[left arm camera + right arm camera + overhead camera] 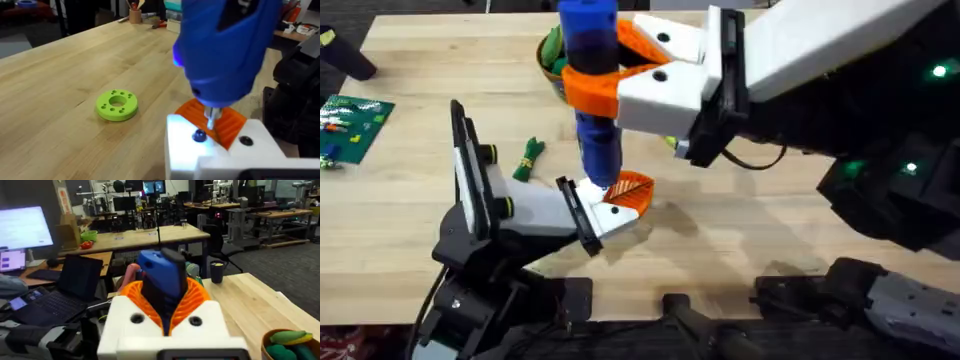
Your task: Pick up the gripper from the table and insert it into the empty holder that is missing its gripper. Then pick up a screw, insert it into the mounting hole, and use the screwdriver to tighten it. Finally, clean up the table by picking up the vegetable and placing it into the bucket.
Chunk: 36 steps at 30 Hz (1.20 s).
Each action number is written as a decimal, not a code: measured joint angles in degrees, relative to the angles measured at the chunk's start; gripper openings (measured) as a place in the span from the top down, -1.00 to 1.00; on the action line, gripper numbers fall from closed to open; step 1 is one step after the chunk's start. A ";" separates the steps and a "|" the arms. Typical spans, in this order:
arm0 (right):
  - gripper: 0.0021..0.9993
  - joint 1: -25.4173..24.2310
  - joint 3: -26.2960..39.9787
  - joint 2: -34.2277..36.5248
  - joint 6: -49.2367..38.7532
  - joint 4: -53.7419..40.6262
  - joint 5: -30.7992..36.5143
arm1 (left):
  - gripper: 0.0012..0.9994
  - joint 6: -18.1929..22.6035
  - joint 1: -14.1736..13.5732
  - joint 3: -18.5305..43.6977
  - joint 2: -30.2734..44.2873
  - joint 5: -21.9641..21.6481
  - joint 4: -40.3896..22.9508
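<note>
My right gripper [595, 85] reaches in from the right, shut on the blue screwdriver [592, 60], which stands upright. In the right wrist view its orange pads [192, 297] flank the handle [162, 275]. The screwdriver's tip [211, 119] rests on the white holder [200, 150] at the left gripper [620, 200], right beside a small dark screw [199, 136]. The orange ribbed gripper [634, 187] [231, 124] sits in that holder. On the table to the left lies the vegetable [528, 158]. The bucket [542, 55] [267, 340], at the back, holds green items.
A lime-green ring [116, 105] lies on the wood beyond the holder. A flat green studded plate [355, 115] sits at the far left edge. The right arm's white body [800, 60] spans the upper right of the table.
</note>
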 joint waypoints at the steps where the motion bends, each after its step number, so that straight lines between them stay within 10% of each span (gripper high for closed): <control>1: 0.91 0.00 0.00 -0.01 -0.01 0.01 0.00 | 0.98 0.00 0.00 0.00 -0.01 0.00 0.00; 36: 0.91 -0.43 0.48 2.73 0.17 2.66 0.02 | 0.98 0.00 0.00 0.00 0.00 0.00 0.00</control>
